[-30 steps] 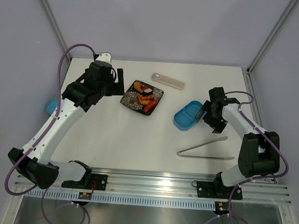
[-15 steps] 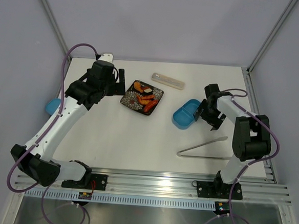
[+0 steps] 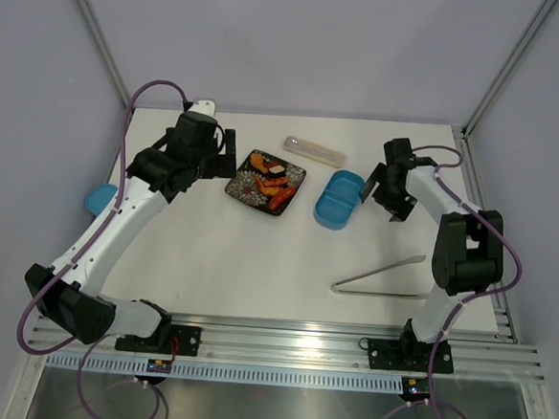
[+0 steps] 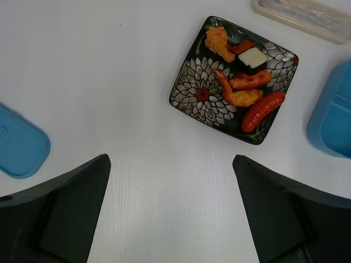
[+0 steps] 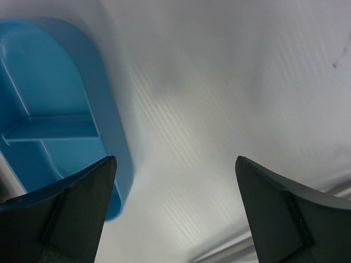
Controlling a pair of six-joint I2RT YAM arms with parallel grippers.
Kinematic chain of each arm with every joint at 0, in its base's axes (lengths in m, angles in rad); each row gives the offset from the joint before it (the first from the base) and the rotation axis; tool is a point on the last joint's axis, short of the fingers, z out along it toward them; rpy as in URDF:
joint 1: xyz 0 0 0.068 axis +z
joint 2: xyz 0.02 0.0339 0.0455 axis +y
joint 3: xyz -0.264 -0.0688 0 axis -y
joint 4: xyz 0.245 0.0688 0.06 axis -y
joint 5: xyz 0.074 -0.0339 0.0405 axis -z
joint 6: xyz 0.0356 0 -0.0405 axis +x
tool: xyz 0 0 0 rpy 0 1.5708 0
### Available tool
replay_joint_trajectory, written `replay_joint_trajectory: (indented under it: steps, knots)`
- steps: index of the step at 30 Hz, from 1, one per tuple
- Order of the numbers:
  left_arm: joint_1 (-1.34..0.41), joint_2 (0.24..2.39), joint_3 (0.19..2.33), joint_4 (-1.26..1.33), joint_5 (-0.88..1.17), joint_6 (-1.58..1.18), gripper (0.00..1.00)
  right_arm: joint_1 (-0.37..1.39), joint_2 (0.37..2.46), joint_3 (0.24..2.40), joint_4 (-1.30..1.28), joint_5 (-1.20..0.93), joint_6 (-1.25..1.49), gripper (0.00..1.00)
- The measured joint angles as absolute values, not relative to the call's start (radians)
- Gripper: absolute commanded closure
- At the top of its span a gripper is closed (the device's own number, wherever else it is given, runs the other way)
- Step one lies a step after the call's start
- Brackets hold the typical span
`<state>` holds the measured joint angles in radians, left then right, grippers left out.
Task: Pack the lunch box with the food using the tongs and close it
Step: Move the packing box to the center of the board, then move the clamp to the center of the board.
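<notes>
Right pincer [image 5: 174, 181] is spread wide and holding nothing. It sits just beside the right side of the small light-blue oval plastic lunch box [image 3: 339, 199]. One finger overlaps the rim in the wrist view, and I can't tell if it touches. Left pincer [image 4: 170, 181] is also wide open and empty, hovering over the white surface [image 3: 209, 253] near the black square patterned plate [image 3: 246, 190].

The box is open, with a divider inside and nothing in it. It lies between the plate and the right arm. Its matching blue lid [image 3: 99, 198] is well apart, at the far left edge. The food [image 4: 241, 82], orange and red pieces plus one pale block, is all on the plate. The long slim silver metal tongs [image 3: 343, 287] lie flat near the front right, untouched. A long translucent case [image 3: 314, 152] is at the back.

My read on handling: the tongs are thin, stiff, springy and slick, and they lie low on the surface, so they're hard to get under. I'd grip across both arms around mid-length, so that closing the pincer squeezes the tips. The box looks light and will likely slide if nudged, so I'd steady it by a side wall. The food looks small and soft, so I'd pinch it gently.
</notes>
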<state>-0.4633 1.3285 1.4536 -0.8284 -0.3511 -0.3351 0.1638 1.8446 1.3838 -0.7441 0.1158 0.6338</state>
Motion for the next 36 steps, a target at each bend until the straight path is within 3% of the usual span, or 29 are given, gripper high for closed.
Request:
replay_joint_trajectory:
  steps: [11,16,21,24,29,31,35,36]
  knots:
    - [-0.463,1.328,1.453,-0.817,-0.347,-0.332,0.01,0.164,1.243,0.958,-0.894,0.159,0.81,0.04]
    - [-0.463,1.328,1.453,-0.814,-0.339,-0.332,0.01,0.202,1.22,0.865,-0.946,0.155,0.892,0.07]
    - [-0.463,1.328,1.452,-0.813,-0.329,-0.332,0.01,0.257,1.274,0.839,-0.922,0.15,0.932,0.16]
    - [-0.463,1.327,1.446,-0.807,-0.325,-0.333,0.01,0.26,1.328,0.821,-0.895,0.146,0.933,0.25]
    - [-0.463,1.317,1.439,-0.807,-0.323,-0.337,0.01,0.26,1.468,0.828,-0.827,0.141,0.895,0.58]
    - [-0.463,1.311,1.437,-0.807,-0.324,-0.338,0.01,0.26,1.499,0.838,-0.812,0.141,0.871,0.63]
    - [-0.463,1.297,1.43,-0.807,-0.325,-0.341,0.01,0.26,1.569,0.926,-0.805,0.141,0.775,0.85]
    - [-0.463,1.295,1.429,-0.81,-0.325,-0.341,0.01,0.26,1.595,0.959,-0.8,0.141,0.74,0.86]
